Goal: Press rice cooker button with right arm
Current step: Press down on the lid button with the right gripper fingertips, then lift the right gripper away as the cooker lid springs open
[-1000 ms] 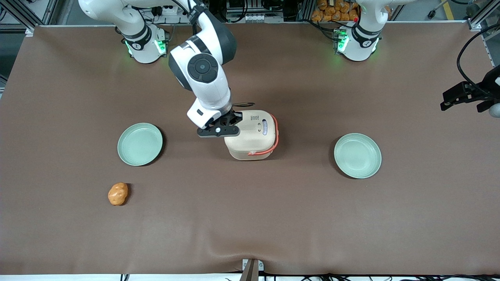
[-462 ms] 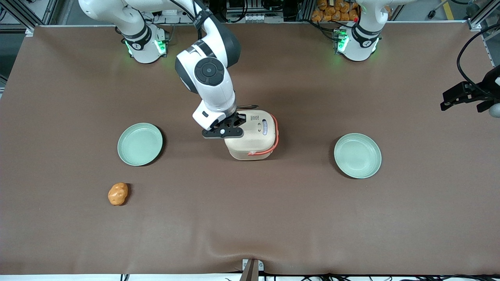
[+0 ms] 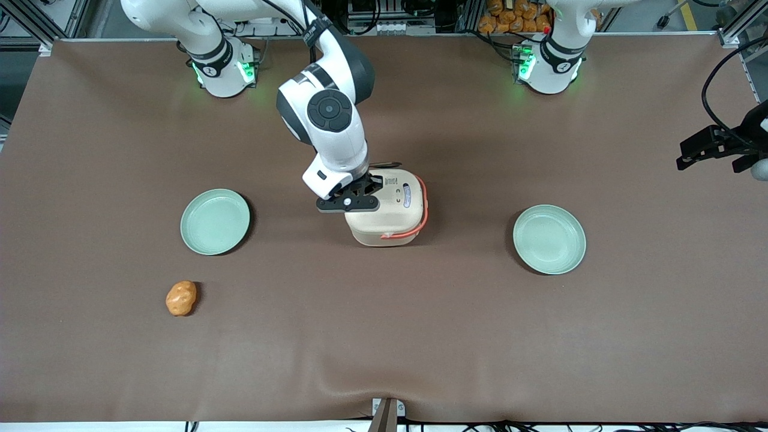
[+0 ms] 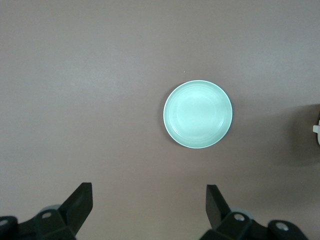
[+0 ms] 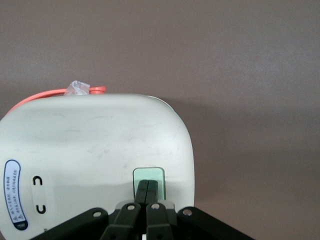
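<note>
The cream rice cooker [image 3: 390, 207] with its coral-orange handle [image 3: 423, 207] stands mid-table, lid closed. In the right wrist view the cooker's lid [image 5: 95, 150] shows with the pale green button [image 5: 149, 176] near its edge. My right arm [image 3: 327, 117] reaches down over the cooker's edge toward the working arm's end. Its black gripper [image 3: 367, 191] [image 5: 148, 186] is shut, fingertips together over the button; I cannot tell whether they touch it. In the front view the button is hidden under the gripper.
Two pale green plates lie beside the cooker, one toward the working arm's end [image 3: 215, 221] and one toward the parked arm's end [image 3: 549, 239] [image 4: 198, 114]. An orange lump [image 3: 180, 298] lies nearer the front camera. A blue-edged oval label [image 5: 12, 194] sits on the lid.
My right arm and gripper have shifted only slightly, staying over the cooker's lid edge. The cooker and the other things have not moved.
</note>
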{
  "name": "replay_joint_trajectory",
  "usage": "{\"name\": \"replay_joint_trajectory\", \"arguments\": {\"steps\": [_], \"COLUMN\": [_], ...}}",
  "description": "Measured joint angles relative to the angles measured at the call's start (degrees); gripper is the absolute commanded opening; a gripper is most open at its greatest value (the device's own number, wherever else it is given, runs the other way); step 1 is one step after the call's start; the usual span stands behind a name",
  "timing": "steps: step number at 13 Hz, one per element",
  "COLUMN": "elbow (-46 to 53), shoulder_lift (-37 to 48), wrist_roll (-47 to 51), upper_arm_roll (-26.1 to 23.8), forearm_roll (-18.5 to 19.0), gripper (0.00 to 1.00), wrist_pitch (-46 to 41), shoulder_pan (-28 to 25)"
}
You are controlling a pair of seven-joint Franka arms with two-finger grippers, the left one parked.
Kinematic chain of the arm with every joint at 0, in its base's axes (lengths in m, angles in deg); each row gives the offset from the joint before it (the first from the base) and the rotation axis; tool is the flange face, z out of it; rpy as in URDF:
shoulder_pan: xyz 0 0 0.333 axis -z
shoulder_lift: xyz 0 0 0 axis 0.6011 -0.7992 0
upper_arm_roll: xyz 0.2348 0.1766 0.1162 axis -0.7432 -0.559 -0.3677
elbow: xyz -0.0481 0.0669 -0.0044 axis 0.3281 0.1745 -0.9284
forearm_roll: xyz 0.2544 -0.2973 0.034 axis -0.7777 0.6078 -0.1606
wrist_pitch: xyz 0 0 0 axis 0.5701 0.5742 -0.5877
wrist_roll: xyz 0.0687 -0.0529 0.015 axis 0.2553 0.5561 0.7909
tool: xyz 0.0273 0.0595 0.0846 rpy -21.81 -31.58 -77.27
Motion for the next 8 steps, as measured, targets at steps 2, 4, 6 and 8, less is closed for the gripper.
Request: {"name": "replay_joint_trajectory", "arguments": {"steps": [2, 4, 6, 8], "elbow": [0.0, -0.3, -1.2, -1.4], "shoulder_lift": [-0.2, -0.3, 0.2, 0.4], "wrist_roll": [0.0, 0.2, 0.2, 0.3], "upper_arm_roll": [0.0, 0.0, 0.0, 0.0], "forearm_roll": [0.0, 0.0, 0.0, 0.0], "gripper": [0.0, 0.0, 0.0, 0.0], "wrist_pitch": [0.4, 1.1, 2.0, 2.1], "shoulder_pan": [-0.1, -0.1, -0.2, -0.2]}}
